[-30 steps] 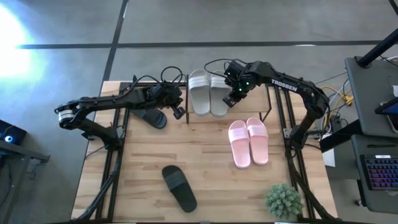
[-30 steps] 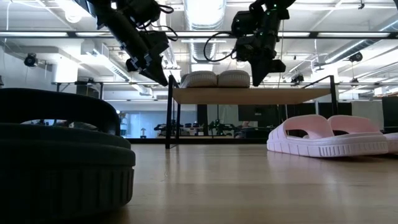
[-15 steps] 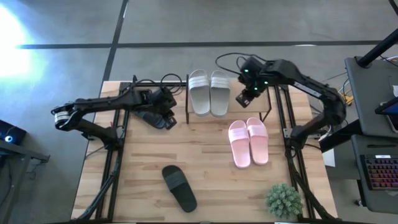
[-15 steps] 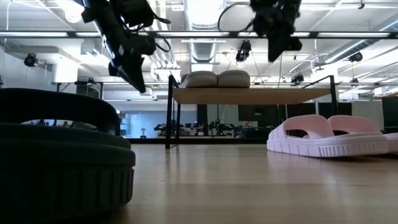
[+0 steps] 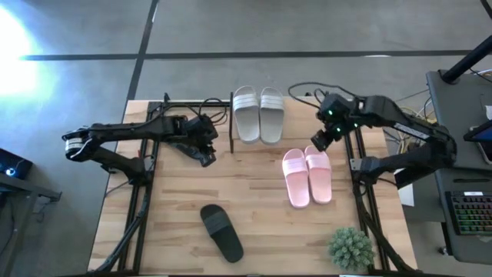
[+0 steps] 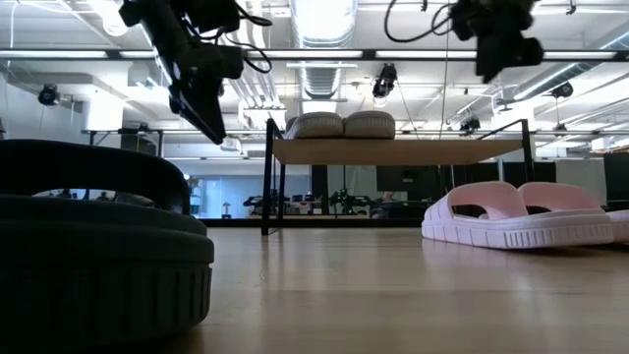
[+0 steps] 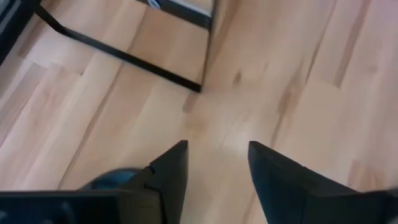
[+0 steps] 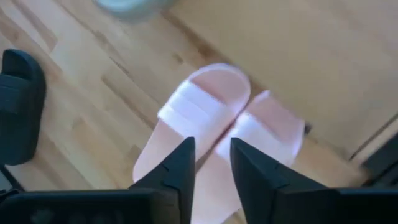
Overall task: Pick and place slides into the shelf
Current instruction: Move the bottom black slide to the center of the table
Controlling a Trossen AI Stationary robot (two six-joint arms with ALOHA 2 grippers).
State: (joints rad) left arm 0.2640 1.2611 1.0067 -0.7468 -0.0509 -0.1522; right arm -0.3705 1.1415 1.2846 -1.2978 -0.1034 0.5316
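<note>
A pale grey pair of slides [image 5: 259, 114] rests soles down on the left part of the shelf [image 5: 297, 127] at the table's far side. The pink pair [image 5: 307, 175] lies on the table in front of the shelf's right end. One black slide [image 5: 221, 232] lies near the front edge, another [image 5: 179, 143] left of the shelf, partly under my left arm. My left gripper [image 5: 206, 156] hangs open above the table just right of that slide, pointing down. My right gripper [image 5: 321, 140] hovers open above the pink pair's [image 8: 205, 109] far end.
A small green plant [image 5: 351, 246] stands at the near right corner. The shelf's black frame leg [image 7: 124, 56] is close ahead of my left gripper. Bare wood lies between the pink pair and the near black slide [image 8: 18, 112].
My right gripper has left the grey pair on the shelf, rising and swinging toward the table's right and near side until it hangs over the pink pair. My left gripper has drawn a little away from the shelf's left post and tipped more steeply down. No slide has moved.
</note>
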